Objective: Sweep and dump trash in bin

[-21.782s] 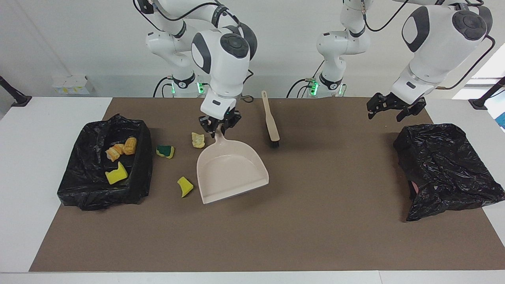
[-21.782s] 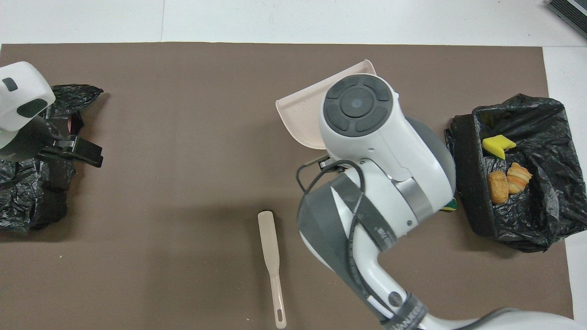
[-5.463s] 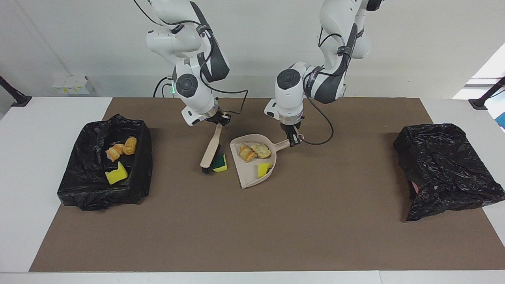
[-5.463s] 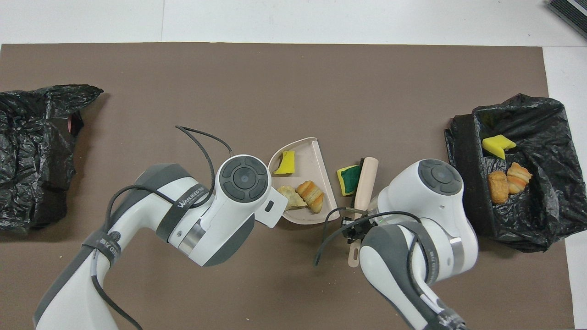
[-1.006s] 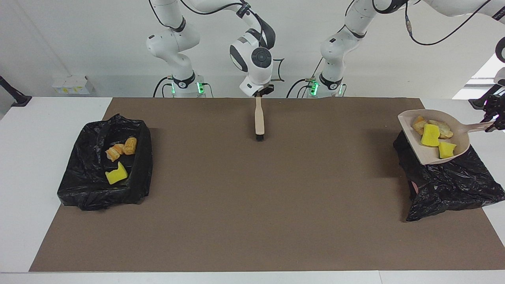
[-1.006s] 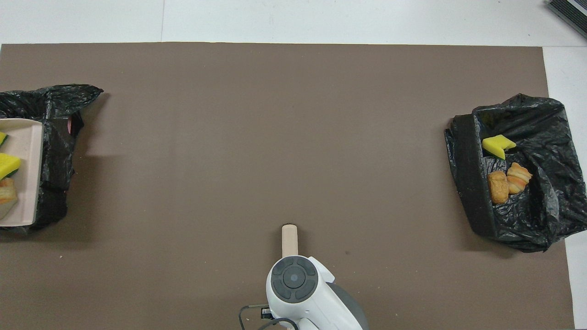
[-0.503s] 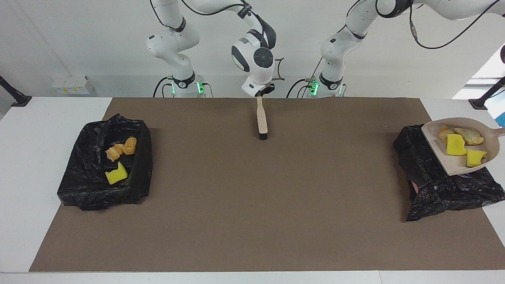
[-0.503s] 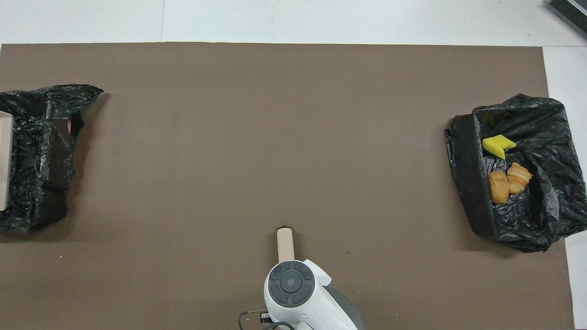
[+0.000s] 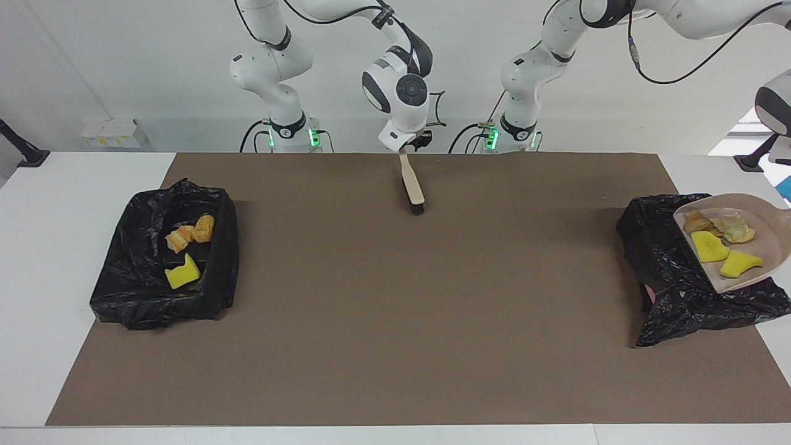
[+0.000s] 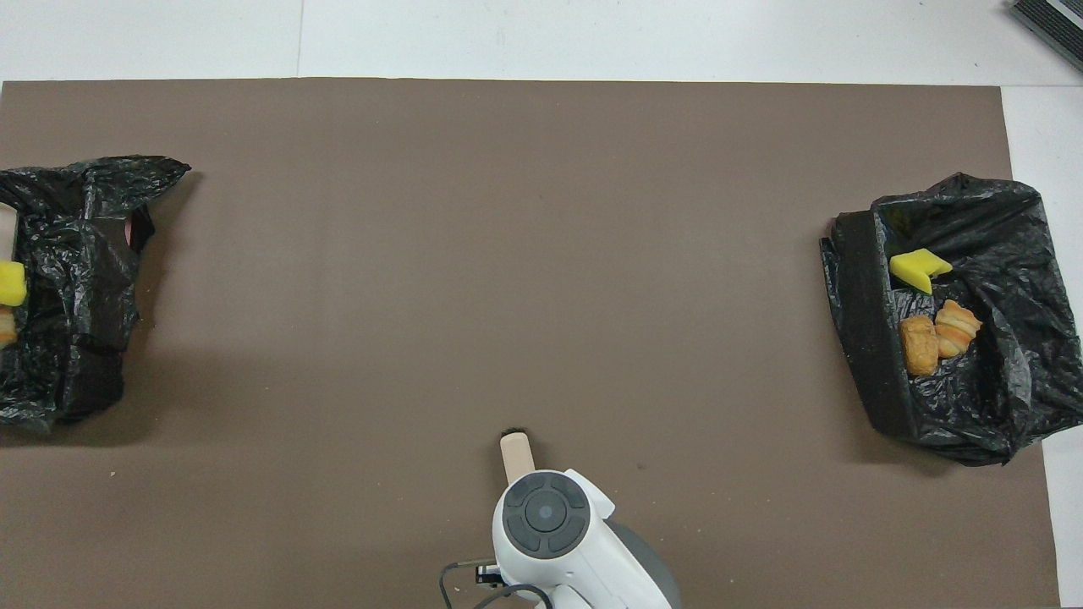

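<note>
Since a moment ago your beige plastic dustpan (image 9: 768, 241) has sunk lower over the crumpled black bag-lined bin (image 9: 670, 287) at the left arm's end of the table, and the brush has swung slightly.

Nearest the robots, your right gripper (image 9: 413, 145) sits at the top of the beige long-handled brush (image 9: 412, 182). The brush leans with its dark bristle end down on the brown mat (image 9: 395, 321). You cannot tell whether that gripper is spread or pinching the handle.

Farther out, the trash (image 9: 710, 246) lies in the dustpan: two yellow sponge pieces and tan-orange bread-like chunks, none of it tipped into the bin below. The pan's handle runs off the picture's edge. Your left gripper is out of sight there, pressed together; what it grips cannot be seen.

At the right arm's end, a second black-lined bin (image 9: 216, 259) holds three scraps (image 9: 182, 273): one yellow and two orange.
</note>
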Available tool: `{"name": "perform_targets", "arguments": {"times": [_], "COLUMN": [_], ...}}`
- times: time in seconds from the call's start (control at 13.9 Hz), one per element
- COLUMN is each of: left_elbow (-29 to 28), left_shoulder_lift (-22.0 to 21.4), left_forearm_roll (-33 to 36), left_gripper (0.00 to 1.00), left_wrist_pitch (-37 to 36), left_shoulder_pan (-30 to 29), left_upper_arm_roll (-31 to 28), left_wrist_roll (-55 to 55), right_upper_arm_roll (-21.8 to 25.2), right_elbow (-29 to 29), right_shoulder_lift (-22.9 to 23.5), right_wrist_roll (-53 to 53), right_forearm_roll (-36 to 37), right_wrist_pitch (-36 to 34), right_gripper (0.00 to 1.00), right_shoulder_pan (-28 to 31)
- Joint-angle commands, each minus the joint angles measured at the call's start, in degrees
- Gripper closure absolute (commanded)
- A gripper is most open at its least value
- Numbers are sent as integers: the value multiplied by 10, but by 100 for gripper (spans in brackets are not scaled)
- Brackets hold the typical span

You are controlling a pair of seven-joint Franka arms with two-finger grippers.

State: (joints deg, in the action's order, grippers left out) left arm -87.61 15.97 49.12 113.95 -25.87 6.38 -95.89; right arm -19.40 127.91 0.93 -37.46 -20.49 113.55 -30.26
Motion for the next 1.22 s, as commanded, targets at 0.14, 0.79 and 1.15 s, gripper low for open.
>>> {"name": "perform_targets", "arguments": {"times": [0.14, 0.79, 1.15], "left_elbow": [-103, -109, -105], "left_shoulder_lift": [-76, -126, -124], "left_forearm_roll": [109, 152, 7], "left_gripper": [100, 100, 100], "left_wrist_pitch": [0, -1, -31], "left_shoulder_pan": [32, 36, 87], "left_upper_arm_roll": [-7, 0, 0], "left_wrist_roll": [95, 115, 141], "right_upper_arm_roll": [2, 2, 23], "right_elbow": [-61, -213, -295], "right_shoulder_lift": [-44, -51, -45], "right_wrist_roll": [27, 54, 117], "right_forearm_roll": [1, 5, 99], "right_wrist_pitch": [-44, -97, -168], "right_gripper": [0, 0, 0], "right_shoulder_pan": [98, 256, 297]}}
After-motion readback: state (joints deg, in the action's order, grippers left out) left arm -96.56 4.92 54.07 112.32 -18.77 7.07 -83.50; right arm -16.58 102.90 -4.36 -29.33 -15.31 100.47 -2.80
